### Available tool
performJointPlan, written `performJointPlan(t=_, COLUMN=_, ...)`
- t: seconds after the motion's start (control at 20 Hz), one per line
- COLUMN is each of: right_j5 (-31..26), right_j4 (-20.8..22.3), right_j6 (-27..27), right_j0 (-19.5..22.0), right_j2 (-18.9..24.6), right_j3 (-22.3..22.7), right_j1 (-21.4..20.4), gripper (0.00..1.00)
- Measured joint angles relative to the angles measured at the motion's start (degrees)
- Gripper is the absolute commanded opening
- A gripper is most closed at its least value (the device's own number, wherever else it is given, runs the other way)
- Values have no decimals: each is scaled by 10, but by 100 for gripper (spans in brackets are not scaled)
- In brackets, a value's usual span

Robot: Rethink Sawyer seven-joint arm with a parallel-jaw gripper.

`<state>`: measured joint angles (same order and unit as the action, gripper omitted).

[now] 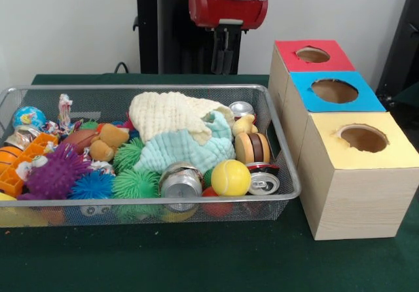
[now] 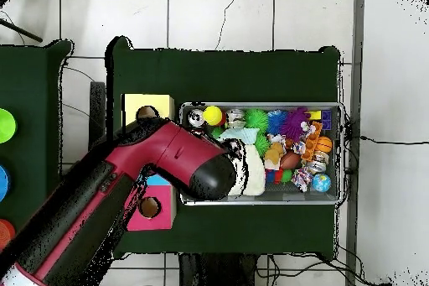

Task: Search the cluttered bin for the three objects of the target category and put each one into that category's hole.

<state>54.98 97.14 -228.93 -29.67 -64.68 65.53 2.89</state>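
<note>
A wire mesh bin (image 1: 281, 154) (image 2: 338, 153) is packed with toys, cloths and cans. Silver cans lie near its front: one (image 1: 181, 181) on its side, one (image 1: 263, 182) with its top showing, and another (image 1: 241, 109) at the back by the cream cloth (image 1: 170, 112). A yellow tennis ball (image 1: 230, 177) rests between the front cans. My gripper (image 1: 222, 59) hangs above the bin's far edge, shut and holding nothing. In the overhead view the arm (image 2: 201, 169) hides it. To the right of the bin stand three boxes with round holes: red (image 1: 311, 56), blue (image 1: 334, 90) and yellow (image 1: 363, 138).
A mint cloth (image 1: 190, 148), toy burger (image 1: 252, 148), plush bear (image 1: 108, 141), green (image 1: 136, 184), purple (image 1: 55, 174) and blue (image 1: 91, 186) spiky balls, a globe ball (image 1: 29, 116) and an orange toy (image 1: 19, 164) crowd the bin. Green felt covers the table (image 1: 196, 259).
</note>
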Motion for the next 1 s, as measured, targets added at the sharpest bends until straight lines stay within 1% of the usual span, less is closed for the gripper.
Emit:
performJointPlan(t=0.35, right_j5=-35, right_j4=-40, right_j6=0, right_j0=0, right_j2=11, right_j3=1, right_j1=4, gripper=0)
performJointPlan(t=1.0, right_j5=-71, right_j4=-75, right_j6=0, right_j0=0, right_j2=38, right_j3=3, right_j1=11, gripper=0)
